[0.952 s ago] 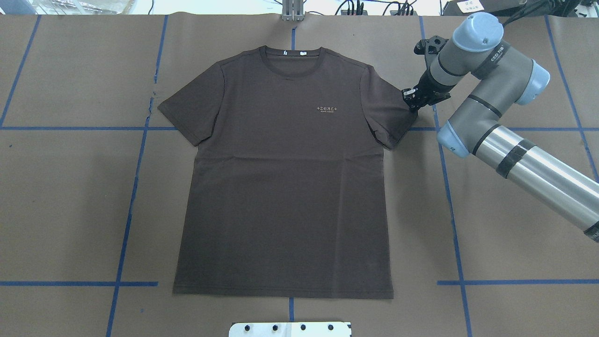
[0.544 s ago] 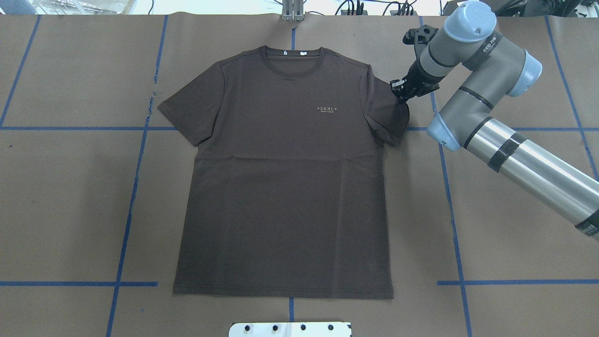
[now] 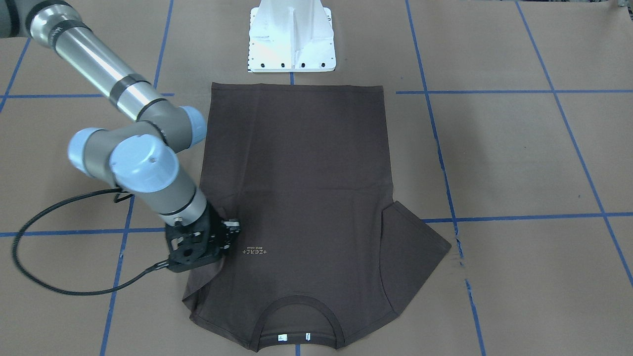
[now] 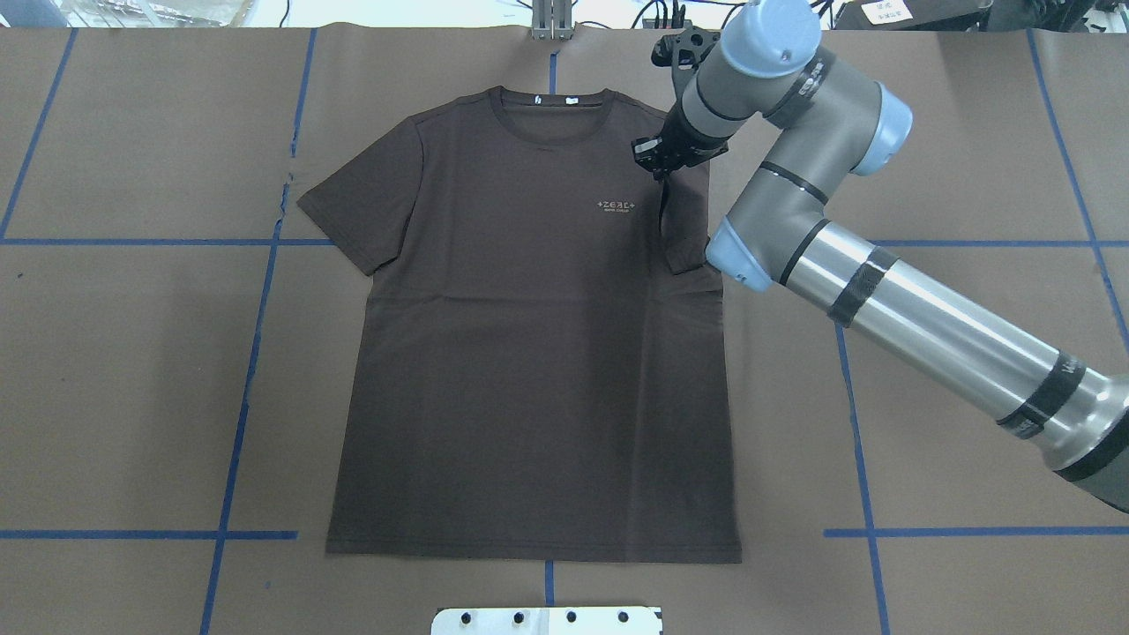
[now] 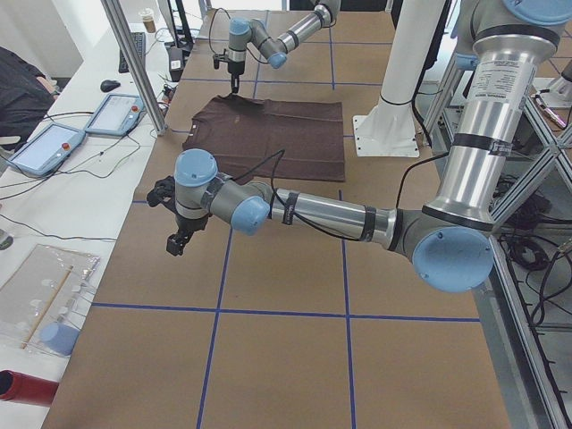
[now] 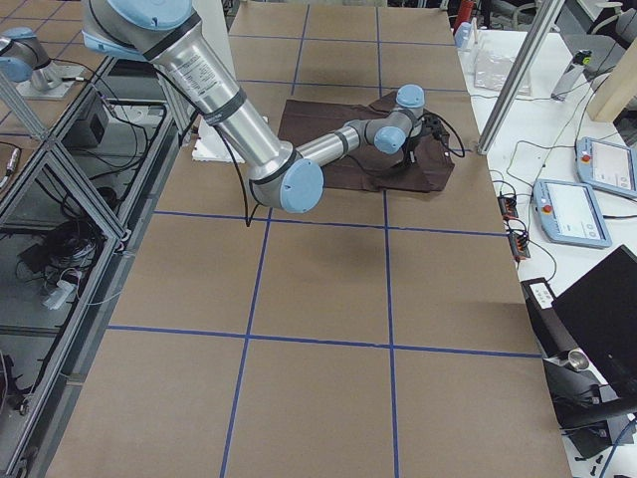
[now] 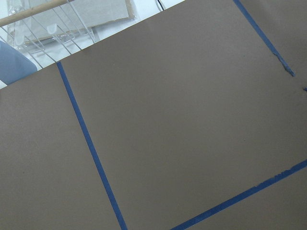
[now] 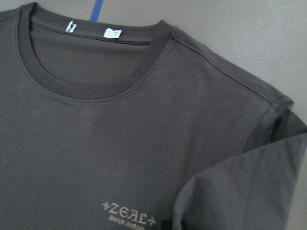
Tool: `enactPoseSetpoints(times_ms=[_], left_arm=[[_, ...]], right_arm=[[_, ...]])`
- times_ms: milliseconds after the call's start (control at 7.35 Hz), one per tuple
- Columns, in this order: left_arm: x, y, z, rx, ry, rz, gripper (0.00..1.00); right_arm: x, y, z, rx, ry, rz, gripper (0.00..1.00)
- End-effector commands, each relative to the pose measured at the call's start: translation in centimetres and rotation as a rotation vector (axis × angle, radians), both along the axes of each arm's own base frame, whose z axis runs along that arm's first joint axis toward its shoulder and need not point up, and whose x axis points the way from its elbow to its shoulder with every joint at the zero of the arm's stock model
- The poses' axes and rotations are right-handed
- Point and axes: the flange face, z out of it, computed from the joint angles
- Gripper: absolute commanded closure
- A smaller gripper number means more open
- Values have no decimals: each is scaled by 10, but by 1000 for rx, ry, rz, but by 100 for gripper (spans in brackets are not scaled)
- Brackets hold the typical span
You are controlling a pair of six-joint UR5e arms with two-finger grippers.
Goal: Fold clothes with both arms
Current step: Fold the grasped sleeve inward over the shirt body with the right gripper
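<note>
Brown paper covers the counter [image 4: 132, 397], which blue tape lines [image 4: 236, 414] mark into large squares; we note one ragged stretch of tape [image 4: 287, 190]. A white bolted pedestal base [image 3: 292, 37] stands at the counter's edge. Seen from the left end, a second, white counter [image 5: 80, 188] runs alongside, carrying two screen pendants [image 5: 118, 114], a computer mouse [image 5: 109, 86], a paper cup [image 5: 147, 16], a clear plastic tray [image 5: 40, 290] and a red cylinder [image 5: 22, 389]. A slanted aluminium post [image 5: 134, 63] rises beside the pendants.
</note>
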Motion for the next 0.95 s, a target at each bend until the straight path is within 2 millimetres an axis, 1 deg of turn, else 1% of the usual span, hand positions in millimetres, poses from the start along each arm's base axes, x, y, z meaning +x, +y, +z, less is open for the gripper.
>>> enactPoseSetpoints(times_ms=[0, 136, 272, 408, 544, 680, 816], left_arm=[[0, -2, -3, 5, 0, -1, 0], [0, -3, -3, 0, 2, -5, 0], [2, -6, -9, -8, 11, -19, 0], [14, -20, -26, -27, 32, -41, 0], [67, -31, -50, -54, 63, -24, 0], [107, -34, -66, -104, 112, -54, 0], [146, -33, -85, -156, 190, -105, 0]], right_arm=[[-37, 10, -13, 22, 27, 26, 89], [-37, 9, -15, 26, 25, 27, 1], [-37, 9, -15, 25, 24, 28, 0], [-36, 9, -16, 7, 18, 40, 0], [-33, 8, -20, -59, 11, 42, 0], [-21, 6, -20, -164, 43, -3, 0], [9, 5, -25, -241, 69, -12, 0]])
